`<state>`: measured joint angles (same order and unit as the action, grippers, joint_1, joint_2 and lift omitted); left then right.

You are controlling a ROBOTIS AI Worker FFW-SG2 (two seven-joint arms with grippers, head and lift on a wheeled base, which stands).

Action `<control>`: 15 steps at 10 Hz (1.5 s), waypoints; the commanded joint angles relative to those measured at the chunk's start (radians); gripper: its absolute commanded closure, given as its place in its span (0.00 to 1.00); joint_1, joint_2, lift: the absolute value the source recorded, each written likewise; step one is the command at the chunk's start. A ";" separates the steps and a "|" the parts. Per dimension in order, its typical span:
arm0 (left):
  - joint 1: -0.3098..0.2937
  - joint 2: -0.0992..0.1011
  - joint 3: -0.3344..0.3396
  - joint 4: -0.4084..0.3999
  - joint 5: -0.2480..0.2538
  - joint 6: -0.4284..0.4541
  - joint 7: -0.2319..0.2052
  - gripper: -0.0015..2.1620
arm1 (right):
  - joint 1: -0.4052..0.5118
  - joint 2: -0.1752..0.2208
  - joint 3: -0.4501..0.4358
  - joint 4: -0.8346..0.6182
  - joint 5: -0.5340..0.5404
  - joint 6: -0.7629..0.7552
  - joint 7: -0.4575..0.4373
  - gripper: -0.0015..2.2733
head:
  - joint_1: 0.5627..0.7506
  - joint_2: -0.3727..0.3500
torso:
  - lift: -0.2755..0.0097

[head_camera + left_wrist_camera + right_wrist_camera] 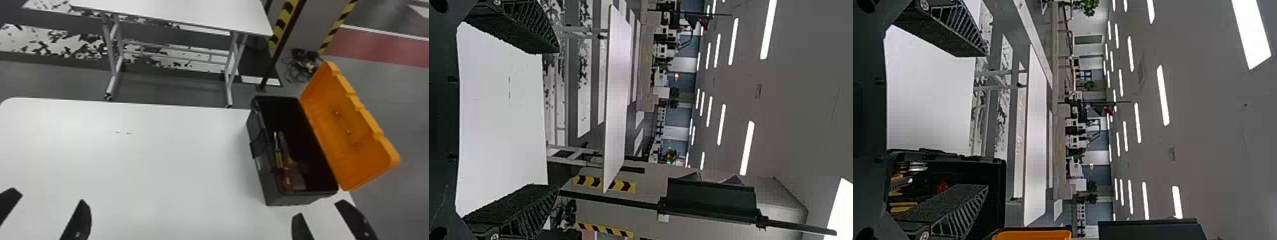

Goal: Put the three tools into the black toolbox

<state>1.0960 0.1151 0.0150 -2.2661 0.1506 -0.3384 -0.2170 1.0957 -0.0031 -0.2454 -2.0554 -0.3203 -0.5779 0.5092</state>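
Observation:
The black toolbox stands at the table's right side, its orange lid swung open to the right. Inside lie a yellow-handled screwdriver and other tools with red and yellow parts, close together at the near end. Below the box's near end is my right gripper, open; in the right wrist view the same gripper has the toolbox beyond one finger. My left gripper is open over the near left of the table, and in the left wrist view that gripper holds nothing.
The white table carries two small dark marks toward its far side. Behind it stands another white table on metal legs. A dark post and yellow-black striped posts rise at the back right, beside a heap of cables on the floor.

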 commanded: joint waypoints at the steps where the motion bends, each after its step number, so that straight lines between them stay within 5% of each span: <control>1: 0.004 0.003 0.008 0.000 0.026 0.022 -0.002 0.02 | 0.003 0.004 0.001 0.001 0.000 0.013 0.000 0.03 | 0.70 0.23 | 0.79; 6: -0.007 0.000 0.019 -0.003 0.060 0.114 -0.038 0.02 | 0.007 0.004 0.003 -0.009 -0.008 0.050 0.000 0.03 | 0.70 0.24 | 0.79; 15: -0.010 -0.006 0.025 -0.009 0.049 0.172 -0.038 0.02 | 0.016 0.004 0.021 -0.022 -0.016 0.050 0.000 0.03 | 0.70 0.25 | 0.79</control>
<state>1.0874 0.1096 0.0395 -2.2752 0.1994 -0.1782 -0.2544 1.1121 -0.0031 -0.2267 -2.0761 -0.3360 -0.5285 0.5093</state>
